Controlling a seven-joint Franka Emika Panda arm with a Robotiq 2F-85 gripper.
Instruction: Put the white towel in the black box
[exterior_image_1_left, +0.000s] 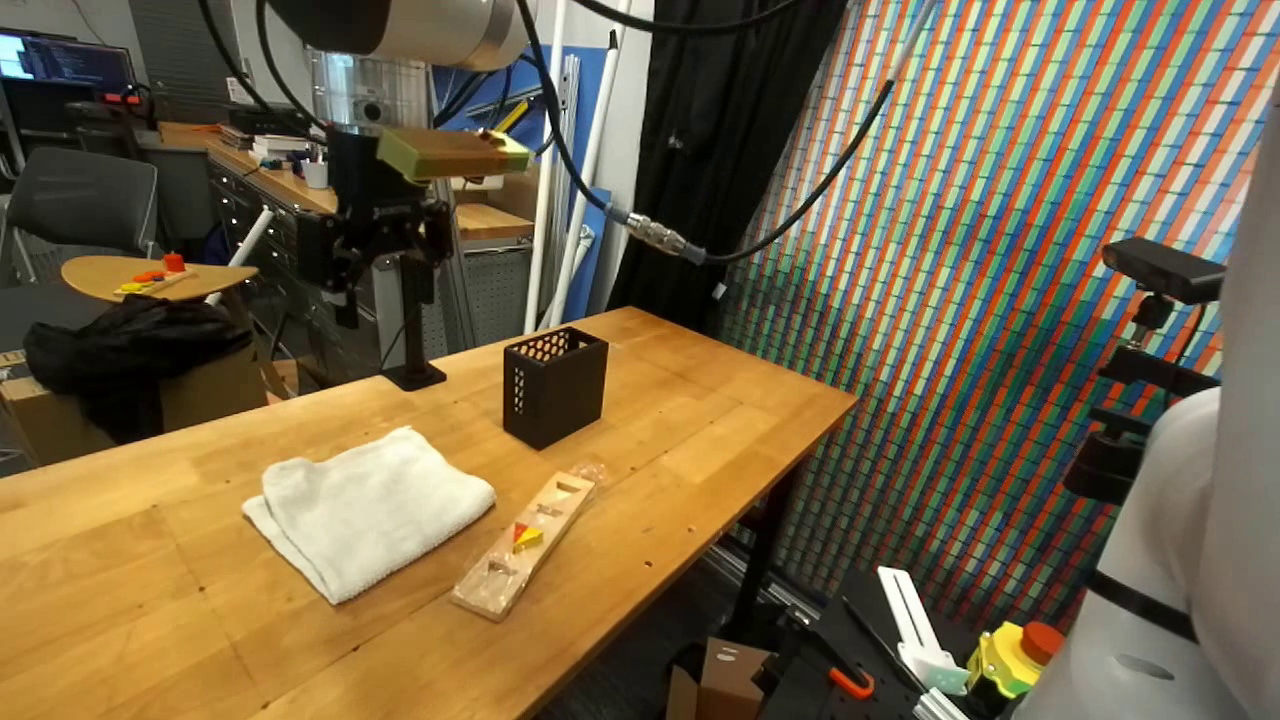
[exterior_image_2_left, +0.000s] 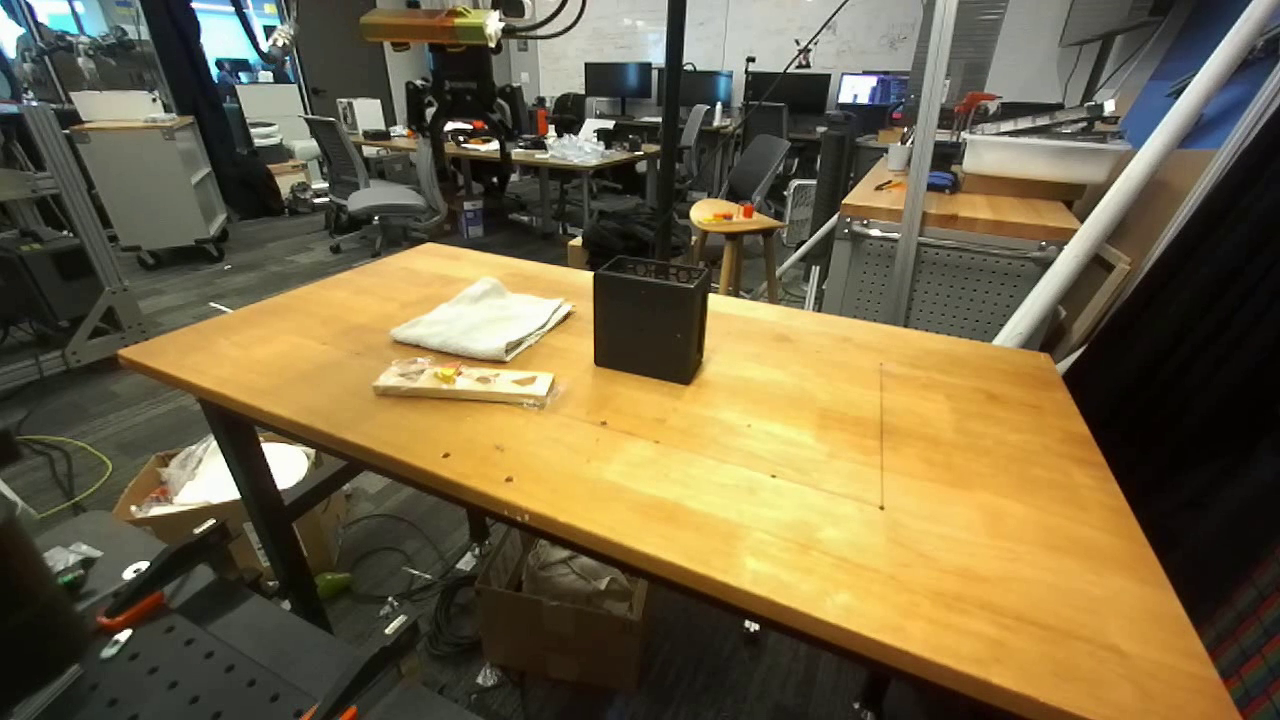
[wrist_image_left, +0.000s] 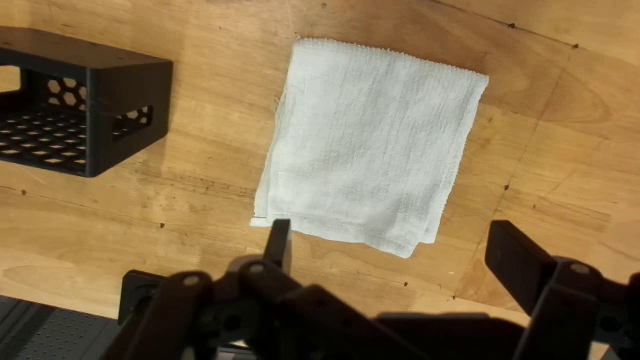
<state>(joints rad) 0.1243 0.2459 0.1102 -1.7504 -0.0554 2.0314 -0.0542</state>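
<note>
The white towel (wrist_image_left: 370, 145) lies flat and folded on the wooden table, and both exterior views show it too (exterior_image_1_left: 375, 505) (exterior_image_2_left: 485, 320). Beside it stands the black box (exterior_image_1_left: 555, 390), upright with its top open and honeycomb holes in its sides. At the left edge of the wrist view the same black box (wrist_image_left: 131, 100) is cut off by the frame; nothing lies in the part of its inside that shows. High over the table hangs my gripper (exterior_image_1_left: 386, 297), its fingers wide apart. Between the fingertips (wrist_image_left: 517, 260) table and the towel's edge show, and the towel lies below, untouched.
A pale wooden strip (exterior_image_1_left: 525, 545) in clear wrap, with red and yellow pieces, lies alongside the towel and box on the near side. A thin black post (exterior_image_1_left: 413, 376) rises from a base at the far table edge, behind the box. Cables hang above the table.
</note>
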